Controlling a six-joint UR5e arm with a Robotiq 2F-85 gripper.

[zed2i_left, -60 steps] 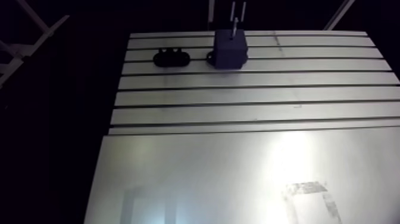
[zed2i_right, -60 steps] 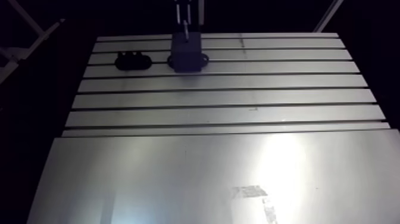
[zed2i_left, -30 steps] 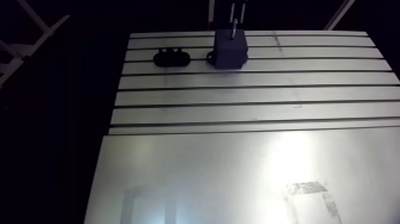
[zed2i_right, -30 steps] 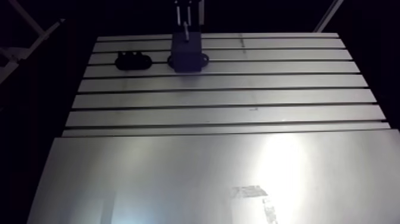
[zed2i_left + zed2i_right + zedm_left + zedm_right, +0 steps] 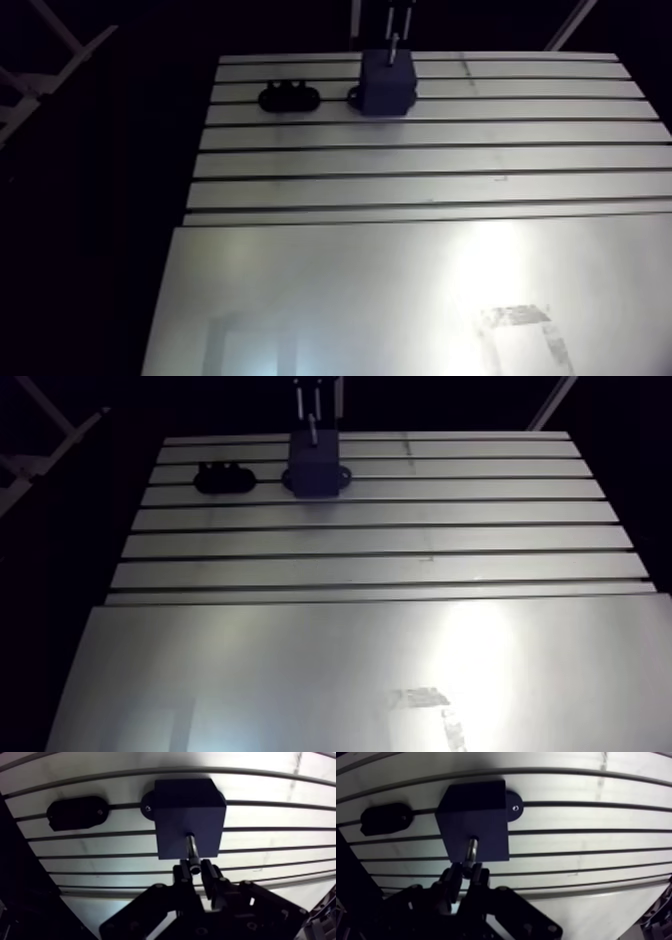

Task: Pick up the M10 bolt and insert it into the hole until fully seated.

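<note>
The black two-finger gripper [image 5: 196, 868] pinches the head of the steel M10 bolt [image 5: 192, 849]. Its shank sits partly in the hole of the dark blue square block [image 5: 187, 807], near the far edge of the slotted aluminium table [image 5: 430, 160]. A tilted push could jam it; an early release would leave it proud. A black oval plate [image 5: 77, 812] lies beside the block, apart from it.

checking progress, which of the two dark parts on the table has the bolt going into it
The tall square block, straight ahead of the gripper: the bolt stands in its hole. The flat oval holder beside it lies clear of the bolt.
</note>
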